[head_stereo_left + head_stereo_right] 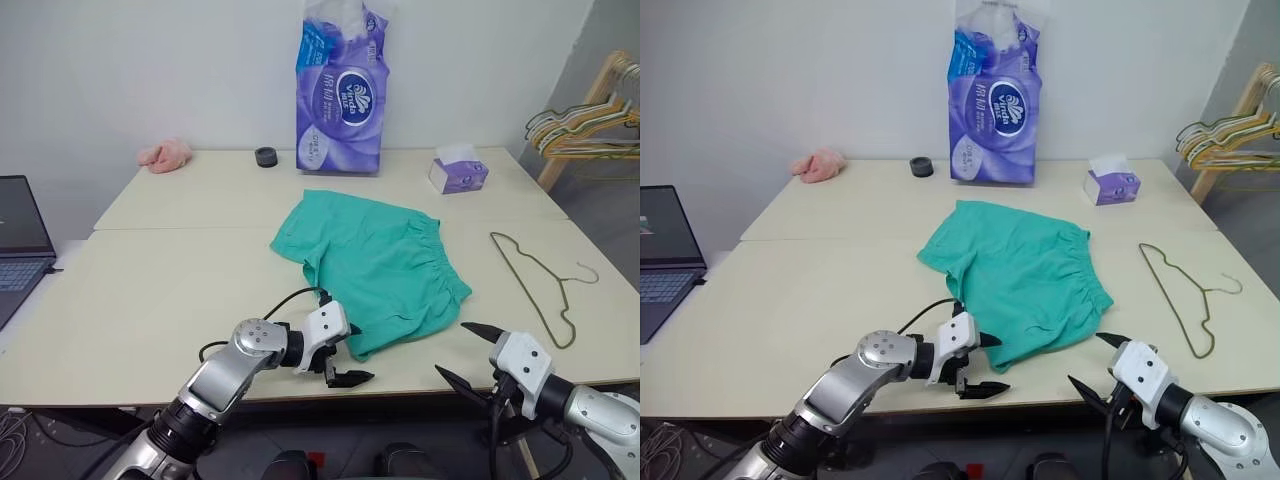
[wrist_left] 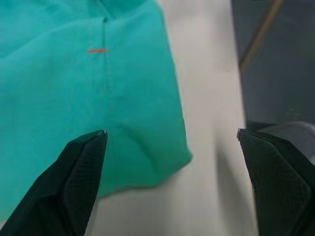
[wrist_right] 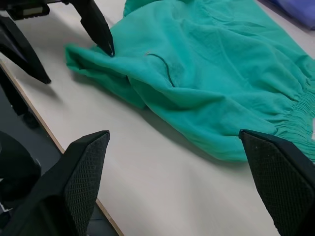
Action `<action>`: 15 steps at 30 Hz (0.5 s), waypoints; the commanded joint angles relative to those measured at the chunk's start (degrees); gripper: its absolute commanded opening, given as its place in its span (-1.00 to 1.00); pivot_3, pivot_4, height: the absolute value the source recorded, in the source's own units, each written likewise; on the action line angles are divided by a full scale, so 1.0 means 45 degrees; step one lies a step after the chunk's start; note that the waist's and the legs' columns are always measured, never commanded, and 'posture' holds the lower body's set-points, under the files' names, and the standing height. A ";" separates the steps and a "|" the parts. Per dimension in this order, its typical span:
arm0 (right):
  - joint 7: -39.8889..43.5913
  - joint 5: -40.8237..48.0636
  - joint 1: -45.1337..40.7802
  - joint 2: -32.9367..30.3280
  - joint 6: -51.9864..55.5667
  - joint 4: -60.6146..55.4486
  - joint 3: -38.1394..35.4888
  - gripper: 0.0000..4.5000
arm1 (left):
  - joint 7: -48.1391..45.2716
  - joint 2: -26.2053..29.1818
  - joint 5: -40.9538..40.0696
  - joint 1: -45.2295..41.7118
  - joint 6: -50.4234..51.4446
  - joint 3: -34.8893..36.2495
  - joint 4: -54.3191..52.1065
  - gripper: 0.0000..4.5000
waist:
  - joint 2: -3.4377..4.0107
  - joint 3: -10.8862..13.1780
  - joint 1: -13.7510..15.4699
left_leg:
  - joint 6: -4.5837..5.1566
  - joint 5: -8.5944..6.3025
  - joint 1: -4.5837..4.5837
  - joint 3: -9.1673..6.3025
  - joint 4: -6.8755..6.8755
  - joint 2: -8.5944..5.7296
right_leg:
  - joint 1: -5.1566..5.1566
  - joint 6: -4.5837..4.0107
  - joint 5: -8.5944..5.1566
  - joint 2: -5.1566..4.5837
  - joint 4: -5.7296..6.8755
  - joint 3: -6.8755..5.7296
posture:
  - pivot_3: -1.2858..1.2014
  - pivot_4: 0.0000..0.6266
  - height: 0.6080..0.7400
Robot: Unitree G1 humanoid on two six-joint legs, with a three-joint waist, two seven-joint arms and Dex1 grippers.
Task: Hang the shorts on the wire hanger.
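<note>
The teal-green shorts (image 1: 375, 265) lie flat in the middle of the cream table (image 1: 150, 290), gathered waistband toward the right. The thin olive-grey wire hanger (image 1: 540, 285) lies flat to their right, apart from them. My left gripper (image 1: 352, 362) is open at the shorts' near corner by the table's front edge; in the left wrist view that corner (image 2: 74, 73) sits between the open fingers, with nothing gripped. My right gripper (image 1: 452, 348) stands open near the front edge, just right of the shorts and nothing between its fingers; its wrist view looks over the shorts (image 3: 206, 73) toward the left gripper (image 3: 74, 49).
A purple tissue pack (image 1: 342, 95), a small tissue box (image 1: 458, 172), a black ring (image 1: 266, 157) and a pink cloth lump (image 1: 165, 154) line the back. A laptop (image 1: 20, 240) sits at the left. A bunch of hangers (image 1: 590, 130) hangs off a wooden rack, right.
</note>
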 commanded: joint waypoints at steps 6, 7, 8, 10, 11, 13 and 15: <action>-0.0996 -0.2473 -0.1064 -0.0256 -0.2182 0.1151 -0.0113 1.00 | 0.0649 -0.0178 0.1178 -0.0258 -0.1382 0.0026 0.0967 0.30 | 0.0017 0.0007 -0.0082 | -0.0003 -0.0002 -0.0002 0.0005 -0.0004 0.0003 | 0.0018 0.0060 0.0037 -0.0001 -0.0075 -0.0003 | -0.07 -0.94 1.00; -0.1063 -0.2943 -0.1201 -0.0441 -0.2482 0.1451 -0.0048 1.00 | 0.0667 -0.0195 0.1172 -0.0271 -0.1430 0.0105 0.0998 0.18 | 0.0018 0.0009 -0.0082 | -0.0004 -0.0002 -0.0002 0.0010 -0.0002 -0.0002 | 0.0017 0.0068 0.0041 -0.0007 -0.0081 -0.0001 | -0.07 -0.94 1.00; -0.1133 -0.3607 -0.1414 -0.0771 -0.2975 0.1909 0.0086 1.00 | 0.0665 -0.0203 0.1128 -0.0293 -0.1444 0.0210 0.0988 0.03 | 0.0017 0.0010 -0.0080 | -0.0003 -0.0003 -0.0002 0.0010 -0.0002 -0.0008 | 0.0016 0.0076 0.0046 -0.0013 -0.0093 -0.0001 | -0.07 -0.94 1.00; -0.1385 -0.5354 -0.1953 -0.1747 -0.4364 0.3100 0.0549 1.00 | 0.0630 -0.0204 0.0974 -0.0328 -0.1450 0.0440 0.0870 -0.24 | 0.0019 0.0014 -0.0095 | -0.0002 -0.0004 -0.0003 0.0015 -0.0001 -0.0013 | 0.0019 0.0081 0.0049 -0.0018 -0.0101 0.0001 | -0.07 -0.94 1.00; -0.1573 -0.6132 -0.2253 -0.2183 -0.4910 0.3692 0.0804 1.00 | 0.0586 -0.0195 0.0917 -0.0352 -0.1420 0.0516 0.0797 -0.38 | 0.0019 0.0019 -0.0105 | 0.0000 -0.0004 -0.0003 0.0027 -0.0001 -0.0016 | 0.0021 0.0084 0.0051 -0.0018 -0.0101 0.0000 | -0.07 -0.94 1.00; -0.1876 -0.7230 -0.2884 -0.2824 -0.5791 0.4727 0.1288 1.00 | 0.0484 -0.0163 0.0832 -0.0393 -0.1344 0.0640 0.0646 -0.65 | 0.0020 0.0023 -0.0137 | 0.0000 -0.0004 -0.0003 0.0039 0.0000 -0.0018 | 0.0030 0.0088 0.0054 -0.0017 -0.0095 -0.0003 | -0.07 -0.94 1.00; -0.2159 -0.7751 -0.3533 -0.3020 -0.6389 0.5573 0.1657 1.00 | 0.0452 -0.0163 0.0743 -0.0462 -0.1223 0.0821 0.0534 -0.94 | 0.0021 0.0024 -0.0156 | 0.0000 -0.0004 -0.0003 0.0035 -0.0004 -0.0017 | 0.0030 0.0085 0.0053 -0.0016 -0.0093 -0.0003 | -0.07 -0.94 1.00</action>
